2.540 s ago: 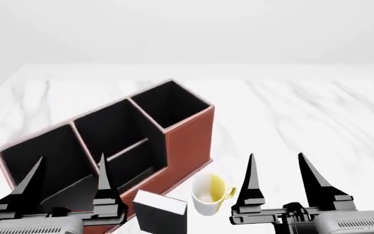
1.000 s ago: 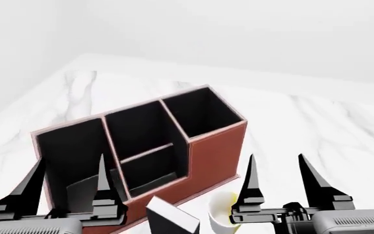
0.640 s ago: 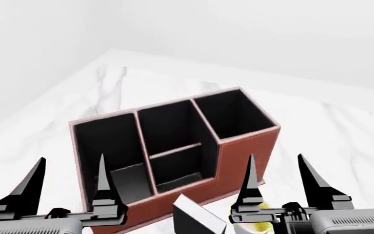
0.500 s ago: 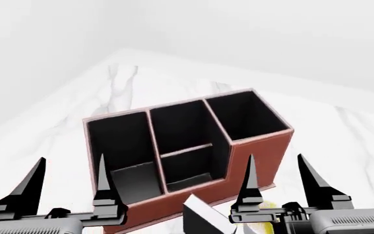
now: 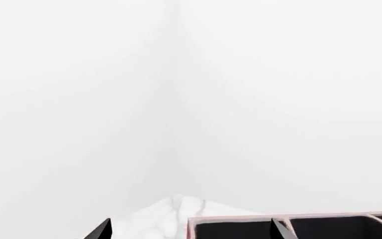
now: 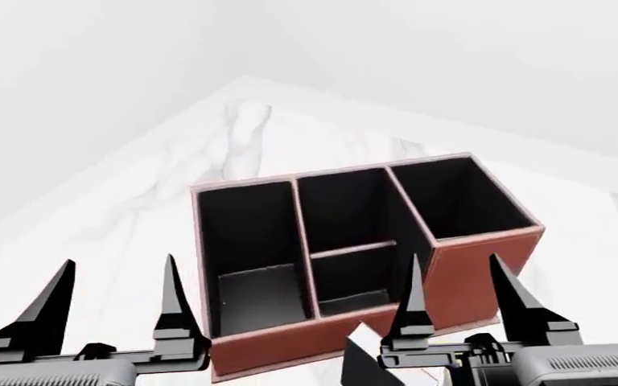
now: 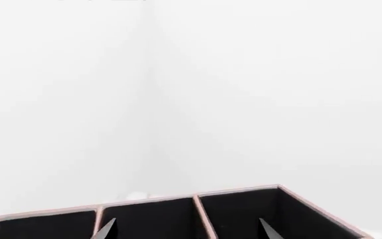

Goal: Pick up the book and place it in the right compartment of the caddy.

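Observation:
The reddish-brown caddy (image 6: 468, 277) with black interior stands on the white marble table, in the middle of the head view. Its right compartment (image 6: 462, 197), the tallest square section, is empty. Only a corner of the dark book (image 6: 360, 368) with white page edges shows, at the bottom edge in front of the caddy. My left gripper (image 6: 118, 262) is open and empty, low at the left. My right gripper (image 6: 454, 259) is open and empty, above the book's corner. The caddy rim also shows in the left wrist view (image 5: 244, 219) and the right wrist view (image 7: 198, 199).
The marble table (image 6: 234, 137) runs back to a corner just left of centre, with white walls behind. The caddy's middle section (image 6: 347, 241) has a cross divider, and the wide left section (image 6: 247, 249) is low-fronted. The mug is out of sight.
The view has swung left and in. The caddy appears further right and now sits squarer to me. The book has sunk to the bottom edge and the mug has left view. Both grippers stay open.

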Motion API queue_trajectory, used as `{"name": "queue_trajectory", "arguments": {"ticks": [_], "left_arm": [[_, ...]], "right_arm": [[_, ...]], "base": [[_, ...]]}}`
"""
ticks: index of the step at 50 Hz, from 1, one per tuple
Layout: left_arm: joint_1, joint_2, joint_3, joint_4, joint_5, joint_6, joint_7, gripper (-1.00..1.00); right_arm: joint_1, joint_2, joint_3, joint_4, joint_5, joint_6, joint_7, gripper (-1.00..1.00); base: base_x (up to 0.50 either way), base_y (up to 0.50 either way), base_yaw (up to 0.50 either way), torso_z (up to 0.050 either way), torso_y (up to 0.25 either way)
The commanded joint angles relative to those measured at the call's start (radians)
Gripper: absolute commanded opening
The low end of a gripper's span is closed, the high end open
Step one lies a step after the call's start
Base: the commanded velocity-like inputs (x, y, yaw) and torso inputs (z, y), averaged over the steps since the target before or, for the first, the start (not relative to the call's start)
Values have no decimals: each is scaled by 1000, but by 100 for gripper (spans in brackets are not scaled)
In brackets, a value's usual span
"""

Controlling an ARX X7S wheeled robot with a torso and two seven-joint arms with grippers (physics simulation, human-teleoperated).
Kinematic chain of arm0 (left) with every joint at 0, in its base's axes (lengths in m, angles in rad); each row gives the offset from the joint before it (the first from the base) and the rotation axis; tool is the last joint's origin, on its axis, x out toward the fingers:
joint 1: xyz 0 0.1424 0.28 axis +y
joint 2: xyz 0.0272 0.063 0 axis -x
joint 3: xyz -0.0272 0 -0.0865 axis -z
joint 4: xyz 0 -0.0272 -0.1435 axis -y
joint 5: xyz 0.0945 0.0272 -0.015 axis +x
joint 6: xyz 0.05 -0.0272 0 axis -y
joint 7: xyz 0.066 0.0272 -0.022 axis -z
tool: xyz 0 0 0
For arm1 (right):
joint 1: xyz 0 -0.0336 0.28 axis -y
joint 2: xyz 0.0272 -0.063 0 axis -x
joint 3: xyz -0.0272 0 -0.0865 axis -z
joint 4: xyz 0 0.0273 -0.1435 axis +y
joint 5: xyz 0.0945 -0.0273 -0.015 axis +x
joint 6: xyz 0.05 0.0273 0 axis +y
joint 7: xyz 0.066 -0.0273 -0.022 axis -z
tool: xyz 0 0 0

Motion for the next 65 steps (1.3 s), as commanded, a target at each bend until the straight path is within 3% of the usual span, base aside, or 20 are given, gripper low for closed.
{"name": "queue_trajectory", "arguments": {"ticks": [1, 12, 27, 65], "left_arm": [[-1, -6, 3, 0, -4, 1, -7, 100], [-2, -10, 8, 0, -5, 1, -14, 100], [-5, -23, 14, 0, -12, 1, -27, 100], [-5, -48, 29, -4, -23, 13, -52, 100]], "right_arm": [[1, 10, -5, 2, 20, -10, 1, 100], [-3, 15, -6, 4, 42, -29, 0, 100], [-3, 25, -23, 11, 34, -51, 2, 100], [-11, 55, -49, 3, 24, -71, 12, 100]], "base": [[185, -353, 0, 0, 0], [232, -443, 0, 0, 0], [-120, -126, 0, 0, 0], [51, 26, 0, 0, 0]]}}
